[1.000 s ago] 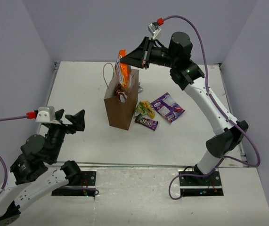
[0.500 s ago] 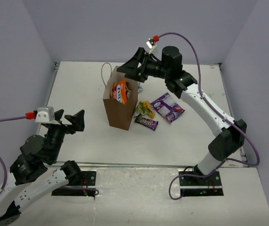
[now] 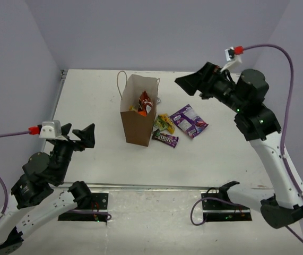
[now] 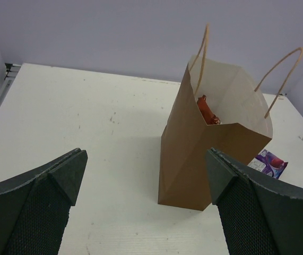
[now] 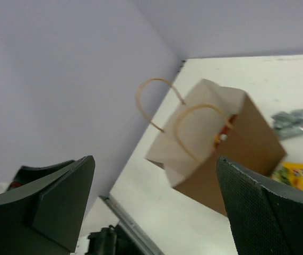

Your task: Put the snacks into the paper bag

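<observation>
The brown paper bag (image 3: pixel 136 125) stands upright mid-table with a red-orange chip bag (image 3: pixel 144 102) inside it. Right of it on the table lie a yellow-green packet (image 3: pixel 165 122), a dark brown candy (image 3: pixel 165 139) and a purple packet (image 3: pixel 189 120). A silver-grey wrapper (image 3: pixel 157 100) peeks out behind the bag. My right gripper (image 3: pixel 182 83) hangs open and empty, above and to the right of the bag. My left gripper (image 3: pixel 79 133) stands open and empty, well left of the bag. The left wrist view shows the bag (image 4: pixel 204 159) and chip bag (image 4: pixel 206 110) ahead of the left gripper (image 4: pixel 145 159).
The right wrist view looks down at the paper bag (image 5: pixel 249 146), its loop handles (image 5: pixel 154 101), the silver-grey wrapper (image 5: pixel 289 122) and the yellow-green packet (image 5: pixel 294 174). A metal rail (image 5: pixel 132 223) runs along the table's left edge. Lilac walls close in the table.
My right gripper has opened and let the red-orange chip bag drop into the paper bag. It then drew away to the right. The left arm has not moved.
</observation>
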`<state>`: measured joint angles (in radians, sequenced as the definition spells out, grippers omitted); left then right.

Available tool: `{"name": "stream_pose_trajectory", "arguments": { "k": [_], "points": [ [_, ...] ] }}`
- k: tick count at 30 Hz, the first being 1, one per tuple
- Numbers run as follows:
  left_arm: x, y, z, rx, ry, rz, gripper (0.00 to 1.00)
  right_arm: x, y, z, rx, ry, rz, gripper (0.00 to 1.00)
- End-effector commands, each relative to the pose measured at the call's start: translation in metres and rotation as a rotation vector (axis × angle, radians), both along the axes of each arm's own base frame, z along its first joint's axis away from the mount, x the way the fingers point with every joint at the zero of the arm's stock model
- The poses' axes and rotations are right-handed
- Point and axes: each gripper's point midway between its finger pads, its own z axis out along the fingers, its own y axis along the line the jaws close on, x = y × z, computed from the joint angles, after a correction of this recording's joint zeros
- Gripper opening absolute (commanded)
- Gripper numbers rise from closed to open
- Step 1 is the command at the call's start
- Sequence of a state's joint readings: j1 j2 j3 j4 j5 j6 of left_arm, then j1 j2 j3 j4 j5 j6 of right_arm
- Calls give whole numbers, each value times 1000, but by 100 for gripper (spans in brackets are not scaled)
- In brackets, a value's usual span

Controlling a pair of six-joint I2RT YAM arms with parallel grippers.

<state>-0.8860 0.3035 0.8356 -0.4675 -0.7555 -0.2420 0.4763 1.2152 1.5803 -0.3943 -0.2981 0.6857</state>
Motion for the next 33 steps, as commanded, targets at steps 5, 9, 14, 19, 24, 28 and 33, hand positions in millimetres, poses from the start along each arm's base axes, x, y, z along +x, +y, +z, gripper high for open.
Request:
{"name": "stream_pose_trajectory", "arguments": {
  "k": [5,9,14,19,24,28,33],
  "points": [
    [4,-2,4,10,-10,12,100,17,-46,-138,-123,218,-108,99],
    [5,-3,5,12,-8,12,100,23,-50,-165,-147,282,-140,99],
    [3,-1,5,-1,-9,10,100,37,-92,-247,-114,537,-327,99],
    [3,-1,5,-3,-15,8,100,49,-144,-309,78,659,-518,99],
    [4,-3,3,8,-8,9,100,52,-157,-360,106,768,-613,99],
    [4,-3,4,7,-11,6,100,73,-173,-379,83,756,-704,99],
    [3,-1,4,3,-12,9,100,90,-180,-403,90,800,-769,93]
  ]
}}
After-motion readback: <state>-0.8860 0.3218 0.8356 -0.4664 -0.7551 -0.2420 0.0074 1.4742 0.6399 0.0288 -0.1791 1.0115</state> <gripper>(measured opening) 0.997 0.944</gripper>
